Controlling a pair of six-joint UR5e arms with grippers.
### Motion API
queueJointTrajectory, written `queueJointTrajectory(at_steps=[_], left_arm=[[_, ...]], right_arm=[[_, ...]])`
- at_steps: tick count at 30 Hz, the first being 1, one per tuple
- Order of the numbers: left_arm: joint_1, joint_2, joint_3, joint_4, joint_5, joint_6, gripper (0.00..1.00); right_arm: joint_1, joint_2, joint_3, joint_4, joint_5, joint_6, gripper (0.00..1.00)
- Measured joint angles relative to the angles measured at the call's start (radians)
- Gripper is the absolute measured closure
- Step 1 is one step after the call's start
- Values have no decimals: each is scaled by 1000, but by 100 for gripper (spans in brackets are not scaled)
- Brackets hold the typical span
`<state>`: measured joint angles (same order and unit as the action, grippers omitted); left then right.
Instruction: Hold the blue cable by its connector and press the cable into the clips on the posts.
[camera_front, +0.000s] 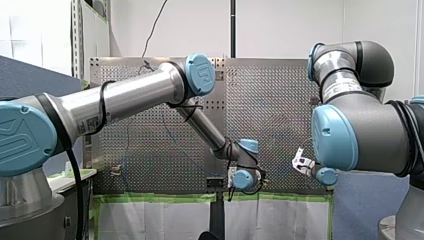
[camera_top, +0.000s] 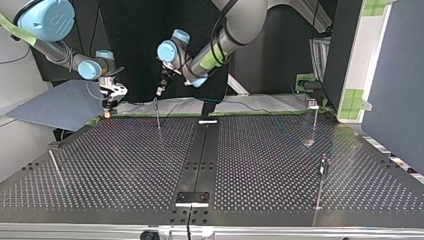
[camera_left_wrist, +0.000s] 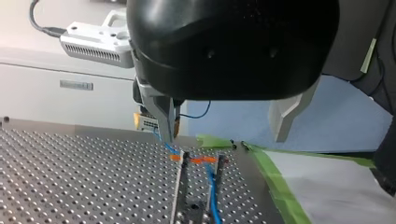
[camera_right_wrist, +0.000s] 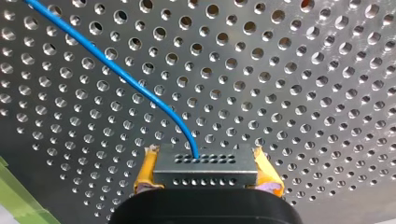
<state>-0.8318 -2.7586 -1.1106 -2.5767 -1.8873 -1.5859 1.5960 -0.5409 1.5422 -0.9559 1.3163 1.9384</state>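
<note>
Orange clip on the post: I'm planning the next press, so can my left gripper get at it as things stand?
Probably yes: my left gripper is open and the orange clip sits just ahead of it, with only the blue cable crossing there.

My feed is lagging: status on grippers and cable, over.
Right gripper shut on connector. Left gripper open, above a post. Cable runs by the orange clip; seated or not, cannot tell. No obstruction seen.

I see a dull, brushed perforated metal table (camera_right_wrist: 303, 70), a thin blue cable (camera_right_wrist: 126, 79) with smooth glossy plastic sheathing, a grey matt metal-looking block connector (camera_right_wrist: 205, 170), and soft-looking yellow pads (camera_right_wrist: 145, 172).
</note>
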Motion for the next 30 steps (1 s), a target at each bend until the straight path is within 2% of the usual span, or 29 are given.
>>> queueJointTrajectory(at_steps=[13, 30], left_arm=[[-4, 0, 0, 10, -5, 7, 0], [-4, 0, 0, 8, -5, -28, 0]], right_arm=[[2, 0, 0, 0, 0, -1, 100], [3, 0, 0, 1, 0, -1, 100]])
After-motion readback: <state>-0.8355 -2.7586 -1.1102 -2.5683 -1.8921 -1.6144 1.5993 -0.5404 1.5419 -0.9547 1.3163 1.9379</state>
